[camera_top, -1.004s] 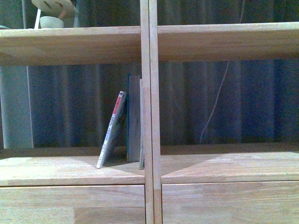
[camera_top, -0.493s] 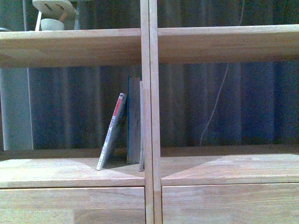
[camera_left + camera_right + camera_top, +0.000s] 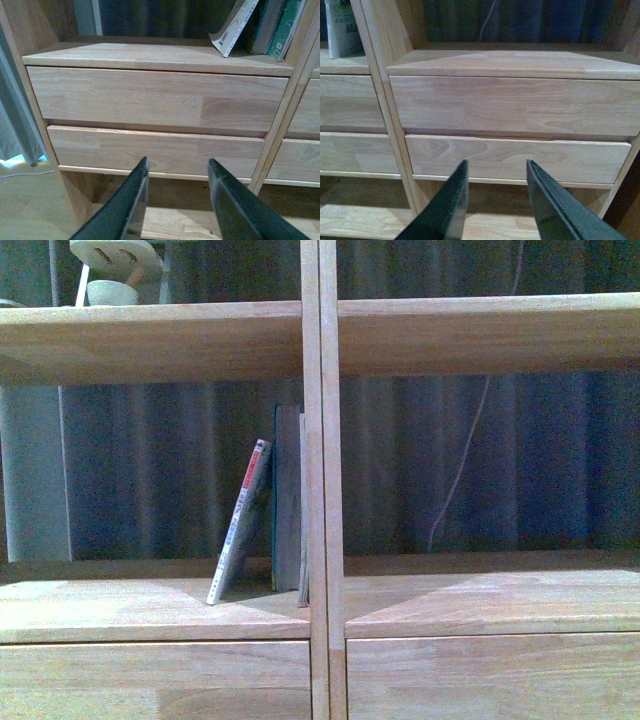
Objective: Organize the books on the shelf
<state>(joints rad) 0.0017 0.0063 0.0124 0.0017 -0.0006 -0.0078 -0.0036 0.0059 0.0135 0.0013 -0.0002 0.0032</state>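
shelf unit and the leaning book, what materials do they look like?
Shelf: light wood, apparently jointed solid boards, matte; grain and block seams show on the drawer fronts. Leaning book: thin paperback, probably paper or card; red-and-white printed spine.

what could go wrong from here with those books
The thin paperback stands tilted, leaning on the upright teal books beside the central divider; a nudge may slide its foot out and drop it flat. Both the left gripper and right gripper are open, empty and down by the drawers, so reaching up risks clipping the shelf edge.
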